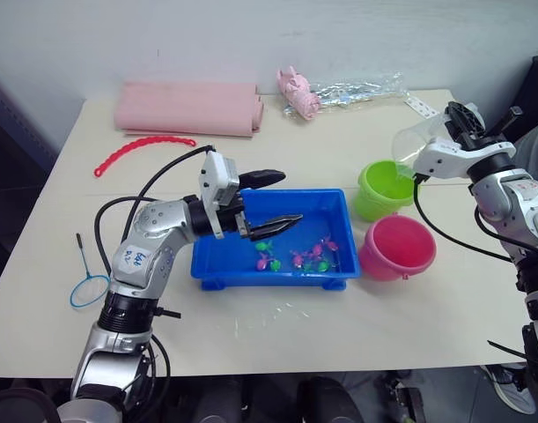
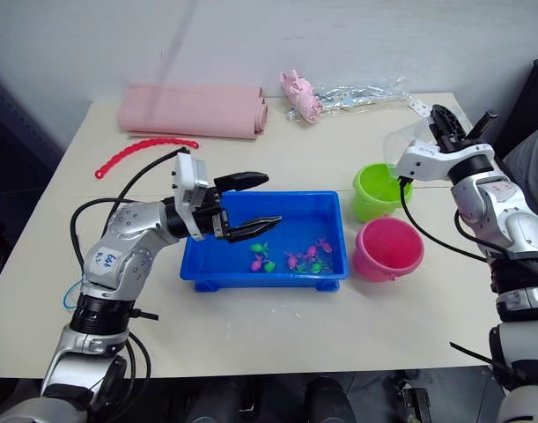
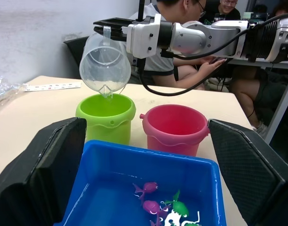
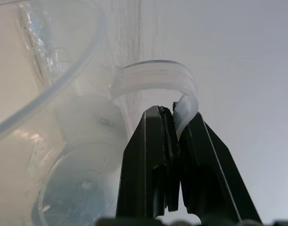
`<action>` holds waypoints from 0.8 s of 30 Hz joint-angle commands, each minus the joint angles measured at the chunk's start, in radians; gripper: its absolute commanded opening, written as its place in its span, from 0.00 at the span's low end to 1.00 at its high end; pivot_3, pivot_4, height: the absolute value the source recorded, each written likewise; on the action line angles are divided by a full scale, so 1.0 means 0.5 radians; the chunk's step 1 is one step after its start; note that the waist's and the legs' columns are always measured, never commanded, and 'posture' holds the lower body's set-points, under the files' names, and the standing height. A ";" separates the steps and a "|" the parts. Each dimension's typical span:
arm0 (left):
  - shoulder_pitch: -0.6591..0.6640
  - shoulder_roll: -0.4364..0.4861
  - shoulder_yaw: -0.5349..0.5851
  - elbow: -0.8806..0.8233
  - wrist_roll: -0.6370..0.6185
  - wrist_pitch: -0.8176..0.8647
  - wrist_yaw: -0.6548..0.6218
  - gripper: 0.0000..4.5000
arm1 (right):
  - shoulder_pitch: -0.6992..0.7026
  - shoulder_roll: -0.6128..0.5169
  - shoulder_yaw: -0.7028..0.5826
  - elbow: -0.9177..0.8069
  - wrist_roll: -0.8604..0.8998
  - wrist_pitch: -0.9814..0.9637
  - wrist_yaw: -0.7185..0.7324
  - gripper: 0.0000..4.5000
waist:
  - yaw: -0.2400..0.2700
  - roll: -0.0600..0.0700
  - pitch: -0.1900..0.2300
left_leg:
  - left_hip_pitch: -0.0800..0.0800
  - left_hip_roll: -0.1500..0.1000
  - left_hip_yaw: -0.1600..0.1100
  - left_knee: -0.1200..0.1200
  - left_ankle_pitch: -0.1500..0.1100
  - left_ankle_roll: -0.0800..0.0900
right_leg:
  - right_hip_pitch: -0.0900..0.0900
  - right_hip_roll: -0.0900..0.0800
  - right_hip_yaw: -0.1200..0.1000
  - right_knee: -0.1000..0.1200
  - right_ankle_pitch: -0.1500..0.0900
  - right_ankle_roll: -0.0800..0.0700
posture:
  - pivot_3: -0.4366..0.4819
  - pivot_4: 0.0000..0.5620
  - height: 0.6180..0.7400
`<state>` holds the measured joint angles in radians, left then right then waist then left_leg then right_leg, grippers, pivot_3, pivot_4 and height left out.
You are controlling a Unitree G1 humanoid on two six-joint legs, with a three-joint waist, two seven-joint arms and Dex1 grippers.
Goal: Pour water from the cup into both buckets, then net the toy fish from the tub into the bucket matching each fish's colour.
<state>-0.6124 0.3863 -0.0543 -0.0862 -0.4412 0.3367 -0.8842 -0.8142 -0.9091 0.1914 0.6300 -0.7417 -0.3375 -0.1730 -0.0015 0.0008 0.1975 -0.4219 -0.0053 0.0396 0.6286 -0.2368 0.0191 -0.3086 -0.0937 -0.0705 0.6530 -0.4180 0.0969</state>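
Cream tabletop is carrying the blue tub, toy fish lying inside. Beside it, the right gripper is clamping the cup handle, tipping it over the green bucket; the pink bucket is standing alongside. The left gripper is hovering spread over the tub, its arm sticker's writing unreadable.

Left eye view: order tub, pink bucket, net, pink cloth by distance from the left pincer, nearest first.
1. Tub: directly under the left pincer.
2. Pink bucket: right of the tub.
3. Net and pink cloth: the cloth is nearer.
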 commanded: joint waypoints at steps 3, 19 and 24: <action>-0.019 -0.028 0.055 -0.014 -0.088 -0.030 -0.041 1.00 | -0.020 -0.154 -0.038 -0.050 -0.043 -0.129 -0.112 0.01 | -0.002 0.000 0.000 | 0.000 0.000 0.000 -0.001 0.000 0.000 | 0.000 0.000 0.000 0.000 0.000 0.000 | 0.48 0.27 1.00; 0.001 0.020 0.054 -0.015 -0.135 -0.049 -0.218 1.00 | 0.179 -0.004 -0.393 -0.185 0.632 0.073 0.368 0.01 | 0.004 0.000 0.000 | -0.001 0.000 -0.001 0.000 0.000 0.000 | 0.000 0.001 -0.002 0.001 0.000 0.000 | 0.48 0.27 1.00; -0.024 0.029 0.140 -0.053 -0.338 0.060 -0.306 1.00 | 0.387 0.102 -0.836 -0.451 1.355 0.410 0.798 0.01 | 0.010 0.000 0.000 | -0.002 0.000 -0.004 0.002 0.000 0.001 | 0.003 0.000 -0.005 0.000 0.000 0.000 | 0.48 0.27 1.00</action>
<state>-0.6065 0.3977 -0.0341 -0.0682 -0.5372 0.3420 -1.0218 -0.6438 -0.8482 -0.1230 0.4771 -0.1811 -0.2058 0.1824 0.0033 0.0006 0.1977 -0.4227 -0.0055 0.0372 0.6298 -0.2368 0.0195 -0.3069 -0.0936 -0.0737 0.6531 -0.4179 0.0969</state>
